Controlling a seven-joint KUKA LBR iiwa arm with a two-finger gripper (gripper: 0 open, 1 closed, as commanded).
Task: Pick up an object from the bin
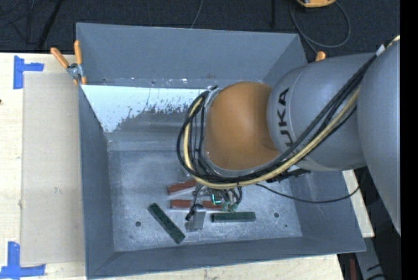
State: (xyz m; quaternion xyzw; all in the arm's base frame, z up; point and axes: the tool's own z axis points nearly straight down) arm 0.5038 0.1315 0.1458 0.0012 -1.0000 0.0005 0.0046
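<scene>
How the gripper (208, 205) is set, open or closed, we cannot tell: it hangs low under the arm's rounded orange cover (238, 125), and that cover and a loop of black and yellow cables (191, 141) hide most of it. We see nothing clearly held.

Its tip is down at a flat reddish-brown strip (183, 204) on the floor of the grey metal bin (130, 70), in the front middle of the floor. We cannot tell whether it touches the strip.

We place everything else from that strip:
- Just behind it lies a second reddish-brown strip (179, 188), nearly parallel and close.
- In front of it and to the view's left, a long dark green flat strip (165, 222) lies on a diagonal, with its lower end near the foot of the front wall.
- To the view's right, past the gripper, a shorter dark green strip (233, 217) lies level, apart from the others.
- The small pale grey piece (194, 221) just in front of it is part of the gripper.

Left of the strip the floor is bare up to the left wall, and there is bare floor beyond the shorter green strip too. The back wall is well apart. The grey arm (326, 115) crosses over the right rim.
</scene>
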